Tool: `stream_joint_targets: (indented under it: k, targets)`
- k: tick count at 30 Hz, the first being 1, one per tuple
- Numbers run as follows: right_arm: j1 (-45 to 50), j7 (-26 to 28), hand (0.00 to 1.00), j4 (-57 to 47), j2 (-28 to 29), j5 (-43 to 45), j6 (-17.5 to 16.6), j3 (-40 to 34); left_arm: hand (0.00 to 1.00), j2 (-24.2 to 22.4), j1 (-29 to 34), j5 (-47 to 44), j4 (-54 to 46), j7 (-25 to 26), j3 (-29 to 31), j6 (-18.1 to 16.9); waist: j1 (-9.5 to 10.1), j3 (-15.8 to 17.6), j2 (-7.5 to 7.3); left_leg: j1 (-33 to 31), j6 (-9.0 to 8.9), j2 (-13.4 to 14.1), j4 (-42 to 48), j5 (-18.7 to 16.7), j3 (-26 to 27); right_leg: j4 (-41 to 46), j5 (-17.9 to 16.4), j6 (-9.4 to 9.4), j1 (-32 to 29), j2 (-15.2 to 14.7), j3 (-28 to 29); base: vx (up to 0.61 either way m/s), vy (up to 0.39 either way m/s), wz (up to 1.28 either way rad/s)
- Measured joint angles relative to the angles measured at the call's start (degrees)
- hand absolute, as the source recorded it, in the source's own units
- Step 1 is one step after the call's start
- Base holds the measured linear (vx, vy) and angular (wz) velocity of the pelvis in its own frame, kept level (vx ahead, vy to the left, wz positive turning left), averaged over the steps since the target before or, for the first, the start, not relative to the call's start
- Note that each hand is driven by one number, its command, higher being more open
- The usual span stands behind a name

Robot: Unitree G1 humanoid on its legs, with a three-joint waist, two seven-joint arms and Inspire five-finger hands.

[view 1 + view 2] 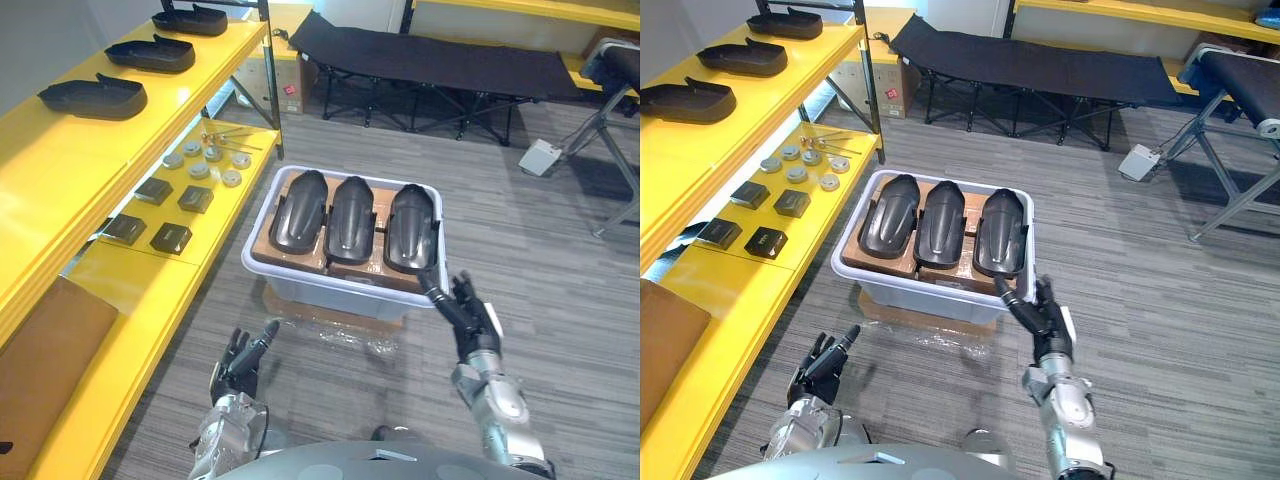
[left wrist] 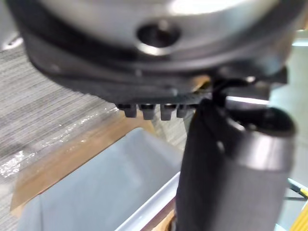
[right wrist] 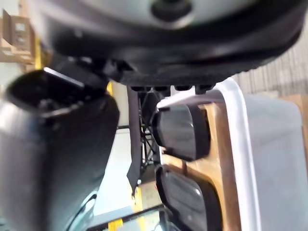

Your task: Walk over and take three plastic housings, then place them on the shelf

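Housings (image 1: 351, 220), all three, lie untaken in the bin (image 1: 320, 292) — right hand (image 1: 468, 314) and left hand (image 1: 241, 361) empty, fingers apart.

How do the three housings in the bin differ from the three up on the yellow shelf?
The bin housings lie domed side up, while the shelf housings appear to lie hollow side up. The bin housings sit packed side by side on cardboard inside the bin, while the shelf housings are spaced apart in a row along the shelf. Both sets are black, elongated and three in number.
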Motion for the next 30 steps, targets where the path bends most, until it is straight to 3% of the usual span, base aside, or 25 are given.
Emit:
stream_joint_targets:
  k: [2, 3, 4, 10, 14, 15, 25, 30]
  targets:
    - [-0.7, -2.0, 1.0, 0.0, -1.7, -0.6, 0.0, -2.6, 1.0, -0.1, -0.2, -0.1, 0.0, -0.5, -0.3, 0.5, -0.12, -0.7, 0.85, 2.4, -0.29, -1.8, -6.1, 0.0, 0.1, 0.0, 0.5, 0.3, -0.9, -0.1, 0.2, 0.0, 0.031, -0.08]
    - [-1.5, -3.9, 1.0, 0.0, -2.5, -0.9, 0.6, -3.8, 1.0, 0.1, -0.4, 1.1, -0.1, -0.9, -0.3, 0.5, -0.2, -0.6, 0.58, 3.4, -1.7, -2.8, -9.3, 0.7, 0.5, 0.0, 1.2, 0.43, -1.8, -0.5, 0.6, 0.01, 0.074, -0.2]
    - [-2.6, -5.3, 1.0, 0.4, -3.3, -0.9, 1.6, -4.2, 1.0, 0.5, -0.3, 2.8, -0.1, -1.3, -0.3, 0.6, -0.15, -0.4, 0.15, 4.2, -1.74, -3.9, -11.5, 1.7, 1.7, 0.1, 1.7, 0.48, -2.7, -1.1, 1.5, -0.02, 0.077, -0.28]
    - [-5.5, -7.4, 1.0, 7.0, -4.0, 0.8, 1.8, -6.2, 1.0, 2.5, -0.2, 4.7, -0.1, -2.2, -1.1, 2.6, -0.55, -0.8, -1.43, 4.8, -0.62, -7.5, -15.8, 3.4, 2.8, -0.3, 3.4, 1.43, -4.4, -3.4, 2.0, -0.02, 0.068, -0.06]
    - [-7.3, -5.4, 1.0, 9.8, -4.0, 7.1, 2.8, -6.4, 1.0, 3.9, -0.2, 4.7, -0.1, -2.7, -1.0, 2.5, -0.28, -0.9, -2.03, 3.9, -0.13, -8.6, -16.1, 3.7, 2.6, -1.8, 4.8, 1.69, -4.6, -4.0, 1.7, -0.03, 0.048, 0.02]
    - [-9.1, -1.2, 1.0, 10.7, -4.0, 8.9, 3.9, -8.5, 1.0, 3.9, 3.8, 4.7, -0.3, -4.7, -2.3, 1.3, 0.65, -4.9, -5.0, 7.1, 2.19, -15.3, -28.8, 10.6, 2.2, -4.8, 7.9, 2.07, -5.5, -7.2, 0.8, -0.02, 0.014, 0.03]
    - [-5.5, -0.6, 1.0, 10.5, -1.8, 9.1, 3.6, -7.0, 1.0, 3.9, 4.5, 4.9, -1.1, -3.5, -2.3, 1.3, 0.58, -5.4, -3.86, 7.0, 2.21, -15.7, -30.3, 11.0, 2.5, -4.8, 7.9, 2.07, -6.3, -7.4, 0.7, 0.0, -0.001, -0.01]
    - [0.4, 3.4, 1.0, 10.8, 2.8, 11.9, 3.6, -2.6, 1.0, 3.5, 7.0, 12.2, -6.4, 5.9, -2.3, -0.1, -0.03, -4.9, -2.34, 7.0, 1.94, -15.6, -30.7, 10.8, 3.5, -4.6, 7.8, 2.01, -7.2, -7.3, 0.7, 0.02, -0.02, -0.09]
